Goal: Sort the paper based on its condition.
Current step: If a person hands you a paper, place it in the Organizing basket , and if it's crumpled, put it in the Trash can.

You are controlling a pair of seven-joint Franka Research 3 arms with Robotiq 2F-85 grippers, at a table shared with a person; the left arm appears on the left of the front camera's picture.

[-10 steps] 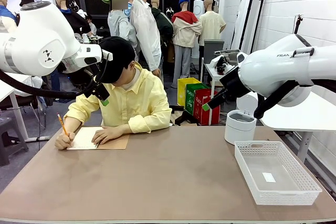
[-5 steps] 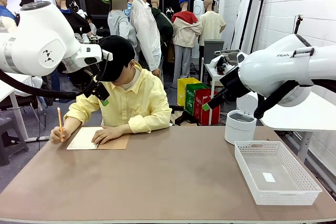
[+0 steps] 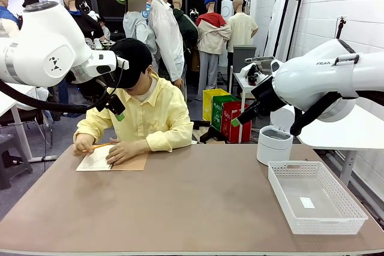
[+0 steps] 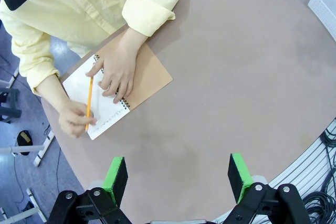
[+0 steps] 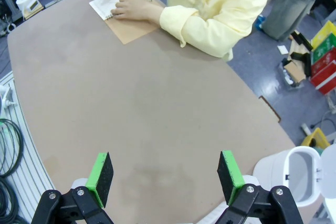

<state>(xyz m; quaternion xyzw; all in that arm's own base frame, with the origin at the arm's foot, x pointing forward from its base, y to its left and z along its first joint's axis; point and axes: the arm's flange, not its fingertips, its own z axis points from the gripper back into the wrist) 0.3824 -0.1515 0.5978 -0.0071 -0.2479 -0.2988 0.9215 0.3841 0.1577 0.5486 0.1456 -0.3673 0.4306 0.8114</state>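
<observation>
The left gripper point(image 4: 177, 174) looked down on the table point(image 4: 236, 77) from above, its green pads spread wide at the bottom of the frame with nothing between them. The right gripper point(image 5: 165, 174) hung in the same pose, its jaws fully apart and empty over bare brown tabletop. From the front, both white arms were raised well above the surface, the left at upper left and the right at upper right, each wrist angled down toward the middle.

At lower right of the front view sat a white basket point(image 3: 312, 223) with a small white slip point(image 3: 306, 202) on its floor. Just behind it stood a white bin point(image 3: 274, 145), whose open top appeared in the right wrist view.

Farther back, at centre left, the paper point(image 4: 107, 120) lay as a white page beside the tan cover point(image 4: 149, 80) of a spiral notebook. It was still bound by the spiral. Its long axis ran from the near edge toward the person; in the left wrist view that was a steep diagonal from upper left to lower right. That view also showed faint writing on it. One hand point(image 4: 118, 74) of the person pressed flat on the page, and the other hand point(image 4: 73, 119) held an orange pencil point(image 4: 88, 95) laid across it.
</observation>
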